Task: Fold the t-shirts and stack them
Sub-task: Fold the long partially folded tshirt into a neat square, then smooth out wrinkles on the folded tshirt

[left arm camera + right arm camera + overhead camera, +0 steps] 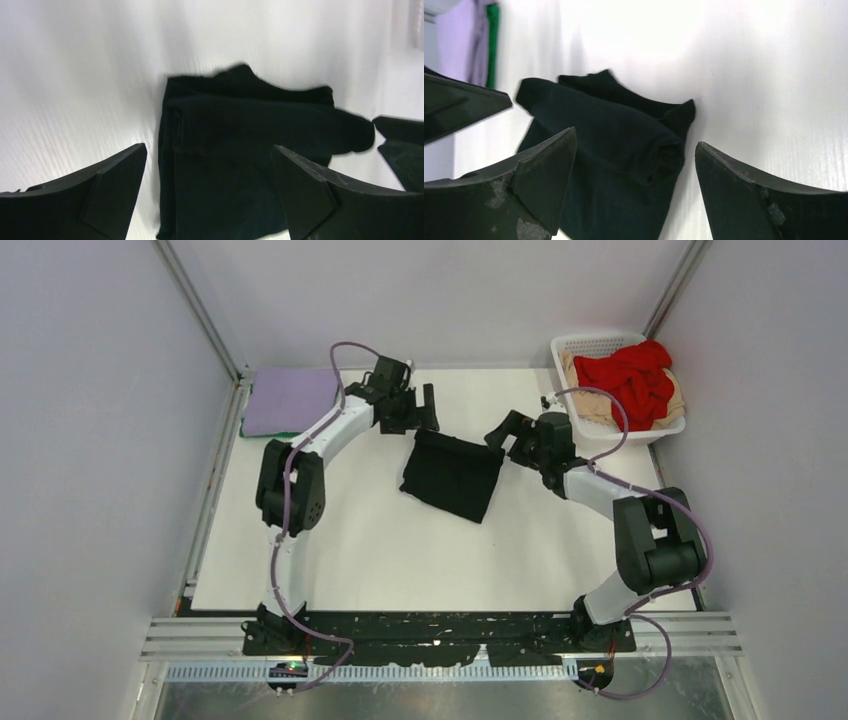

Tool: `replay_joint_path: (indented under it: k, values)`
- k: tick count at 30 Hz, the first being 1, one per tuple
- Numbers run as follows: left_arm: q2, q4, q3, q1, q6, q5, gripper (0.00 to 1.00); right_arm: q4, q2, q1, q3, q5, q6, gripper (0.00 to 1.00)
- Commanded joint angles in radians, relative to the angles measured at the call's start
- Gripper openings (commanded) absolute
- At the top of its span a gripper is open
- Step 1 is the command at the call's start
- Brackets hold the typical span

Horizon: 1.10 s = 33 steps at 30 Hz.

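Black t-shirt (452, 475), between the two claws: solid black, no print.
Left gripper (420, 408) and right gripper (503, 428): matte black. The right one's pads (531, 200) show pale grey scuffs.
Lavender t-shirt (290, 400), outboard of the left gripper: plain lavender. A thin strip of green t-shirt (491, 45) runs along its edge.
Beyond the right gripper: red t-shirt (630, 375), solid red, over beige t-shirt (677, 398), in a white lattice basket (600, 343).
Table (400, 550): white.
Arms (335, 430): white and black links.
Cables (350, 344): mauve.
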Motion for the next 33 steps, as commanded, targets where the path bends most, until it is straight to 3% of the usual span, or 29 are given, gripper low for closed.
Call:
replay_joint_path:
  k: [1,6,10,14,23,29,33]
  values:
    - [-0.231,0.075,-0.165,-0.004,0.013,0.091,1.00,0.030,-0.154,0.007,-0.025,-0.069,-0.027,0.95]
    - [-0.394,0.220,-0.419,-0.012,-0.036,0.189,1.00,0.054,-0.226,0.063,-0.125,-0.149,-0.011,0.95]
    - [-0.386,0.288,-0.472,-0.019,-0.069,0.257,1.00,0.058,-0.211,0.119,-0.133,-0.154,-0.011,0.96]
    - [-0.289,0.278,-0.384,-0.021,-0.073,0.285,1.00,0.107,-0.138,0.132,-0.107,-0.174,0.016,0.95]
    - [-0.035,0.186,-0.030,-0.021,-0.067,0.285,1.00,0.108,0.042,0.093,0.063,-0.174,0.004,0.95]
    - [0.068,0.159,0.089,-0.010,-0.085,0.280,1.00,0.085,0.121,0.056,0.141,-0.157,0.000,0.95]
    - [0.069,0.200,0.084,0.001,-0.106,0.287,1.00,0.094,0.191,0.030,0.172,-0.159,0.038,0.95]
